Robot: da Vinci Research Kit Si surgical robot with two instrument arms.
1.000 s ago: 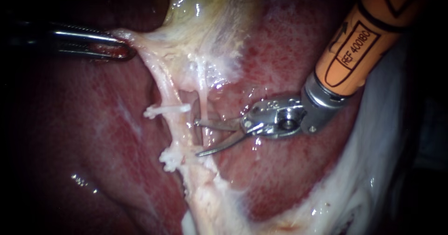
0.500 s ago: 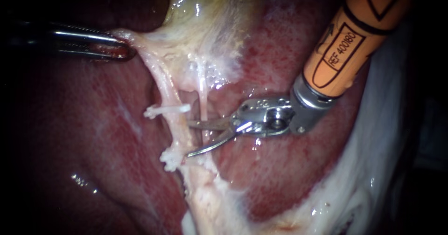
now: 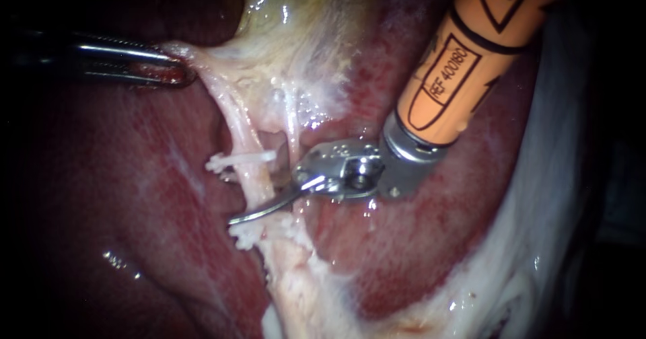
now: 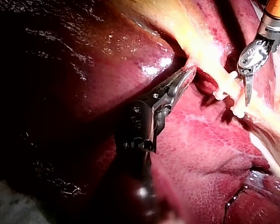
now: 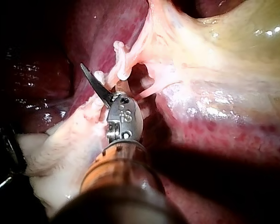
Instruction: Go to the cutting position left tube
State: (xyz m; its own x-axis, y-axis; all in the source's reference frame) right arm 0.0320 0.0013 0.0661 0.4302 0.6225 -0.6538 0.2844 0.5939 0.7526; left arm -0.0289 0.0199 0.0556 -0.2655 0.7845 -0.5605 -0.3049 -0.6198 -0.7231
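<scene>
**A:** Left tube (image 3: pixel 243 140) against the right instrument (image 3: pixel 245 198)?

**B:** Between its spread jaws. 1 blade crosses in front. Clip (image 3: pixel 239 159) on one side, second clip (image 3: pixel 247 235) on the other.

**A:** Hidden?

**B:** Other blade is behind the tube, contact unclear. Left instrument (image 3: pixel 171 73), beyond the tube, has its jaws clamped on the gallbladder (image 3: pixel 296 29) edge. Shaft lost in dark.

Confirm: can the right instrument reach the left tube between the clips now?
Likely yes: the right instrument has its end effector open, one blade lying across the left tube between the upper clip and lower clip; nothing blocks it. Other blade hidden.
</scene>
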